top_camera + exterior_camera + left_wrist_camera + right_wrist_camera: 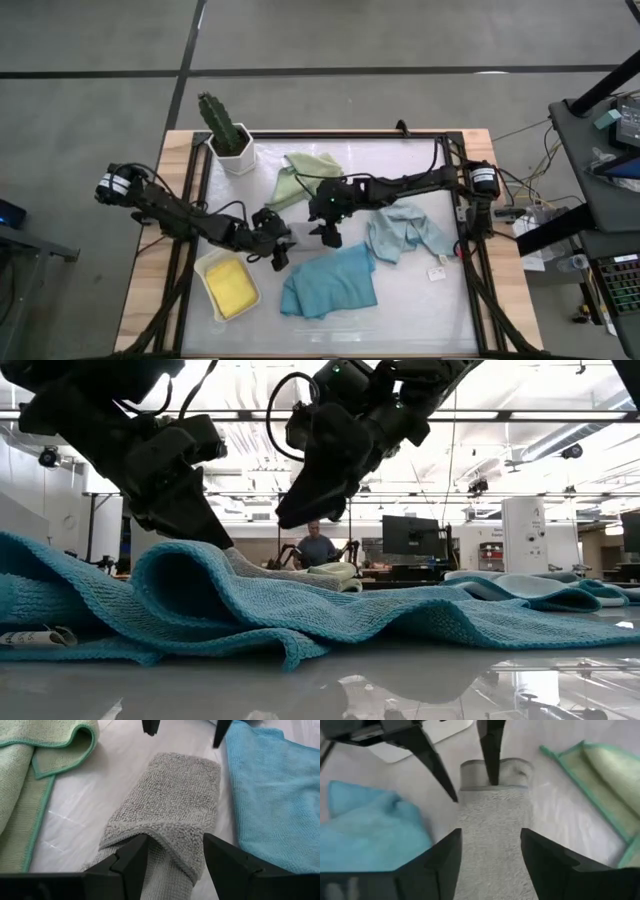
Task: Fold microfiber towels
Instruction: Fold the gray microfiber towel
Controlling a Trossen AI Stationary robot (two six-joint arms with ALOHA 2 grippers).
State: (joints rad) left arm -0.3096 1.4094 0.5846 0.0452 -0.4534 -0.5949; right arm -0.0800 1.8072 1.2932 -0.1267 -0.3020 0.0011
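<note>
A grey towel (175,800) lies flat on the white table as a narrow folded strip between my two grippers, also seen in the right wrist view (495,825). My left gripper (280,255) is open. It slants down at one end of the strip, and the folded cloth lies between its fingers (130,865). At the strip's other end my right gripper (328,235) is open and hangs clear above the towel (285,572). The teal towel (330,285) lies rumpled near the front, and the sage green towel (305,175) lies behind. My left gripper has one fingertip (492,780) over the grey towel's folded end (512,770) and the other fingertip (451,795) beside the strip's edge. I cannot tell whether either one touches the cloth.
A yellow towel (232,288) lies in the white tray (208,268) at the front left. A pale blue towel (405,232) is bunched to the right. A potted cactus (228,135) stands at the far left. A person (318,548) sits in the room behind.
</note>
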